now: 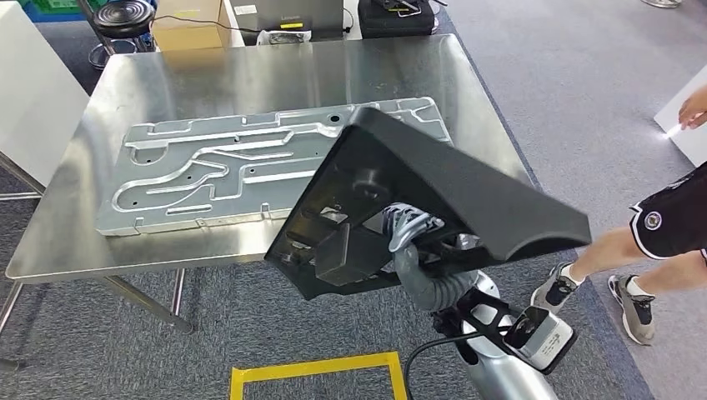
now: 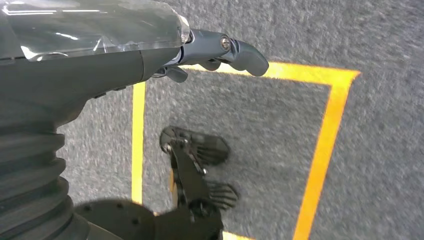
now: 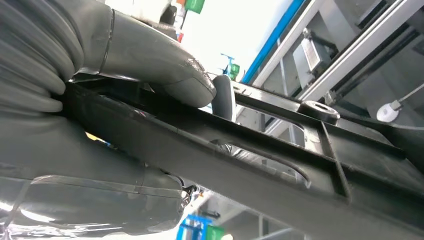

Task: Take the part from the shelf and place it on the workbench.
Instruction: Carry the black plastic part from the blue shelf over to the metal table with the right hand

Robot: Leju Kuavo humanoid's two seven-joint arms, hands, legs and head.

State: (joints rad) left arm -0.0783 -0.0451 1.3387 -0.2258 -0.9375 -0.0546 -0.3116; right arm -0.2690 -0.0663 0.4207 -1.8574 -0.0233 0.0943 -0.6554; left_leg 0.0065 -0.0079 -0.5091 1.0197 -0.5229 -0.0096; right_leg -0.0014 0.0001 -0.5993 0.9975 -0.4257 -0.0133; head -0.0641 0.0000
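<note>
A large black plastic part (image 1: 433, 196) with ribs on its underside hangs tilted over the near right corner of the steel workbench (image 1: 75, 233). My right hand (image 1: 406, 229) grips it from underneath; in the right wrist view the thumb (image 3: 170, 70) presses one face of a black rib (image 3: 225, 155) and the fingers wrap the other. My left hand (image 2: 215, 52) hangs beside my body over the carpet, fingers loosely extended and holding nothing.
A stamped silver metal panel (image 1: 250, 171) lies flat across the workbench middle. A yellow taped square (image 1: 317, 371) marks the carpet below. A person (image 1: 659, 225) walks at the right edge. A stool (image 1: 123, 17), a cardboard box (image 1: 190, 23) and equipment stand behind the bench.
</note>
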